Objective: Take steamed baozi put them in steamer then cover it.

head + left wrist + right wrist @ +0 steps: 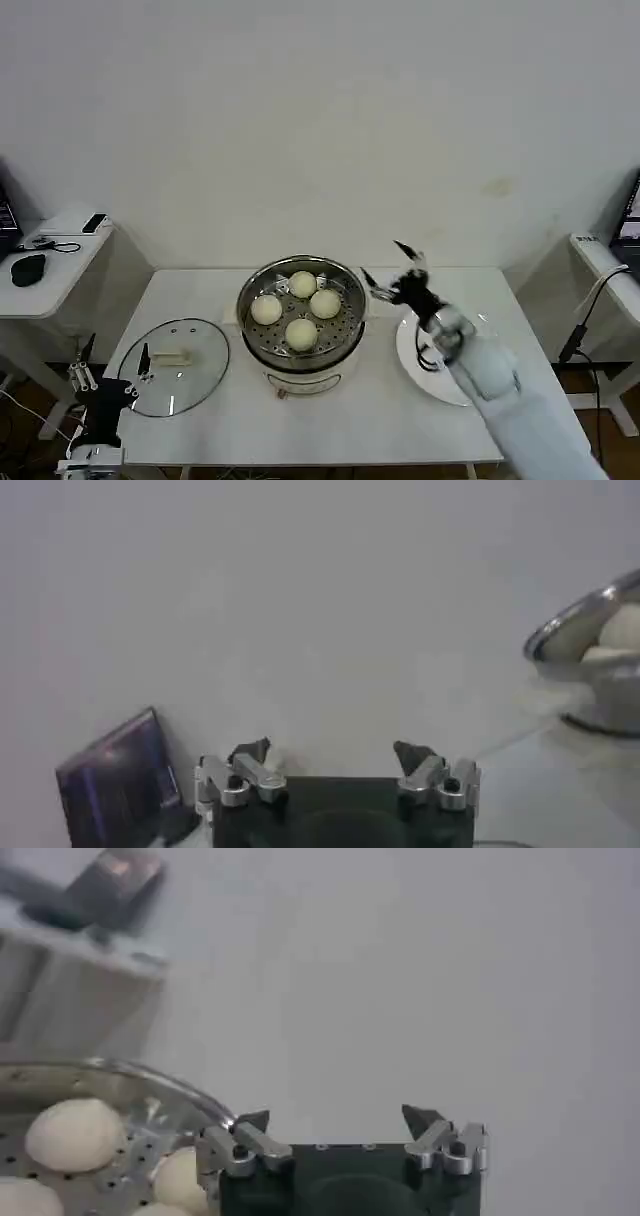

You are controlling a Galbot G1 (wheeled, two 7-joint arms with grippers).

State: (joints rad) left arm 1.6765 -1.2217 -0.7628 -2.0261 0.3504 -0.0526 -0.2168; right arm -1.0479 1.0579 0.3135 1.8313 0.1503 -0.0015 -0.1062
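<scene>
The steamer is sitting near the middle of the white table, and everything else is best placed from it. All four steamed baozi are lying inside it on the perforated tray, arranged in a loose diamond: one toward the wall, one toward the robot, one on each side, none stacked. In the right wrist view the steamer's rim is curving past, with some of the buns resting on the holes of the tray. In the left wrist view its shiny rim is showing at the edge.

The cover is lying flat on the table to the left of the steamer, just apart from it, with its pale handle facing up. The pot is standing uncovered.

The right gripper is hovering just to the right of the steamer, above the table and over the near edge of a flat white plate. Its jaws are spread wide and gripping nothing.

The left gripper is waiting high at the table's left edge, beyond the cover from the steamer, with its jaws apart and empty, as the left wrist view is showing.
</scene>
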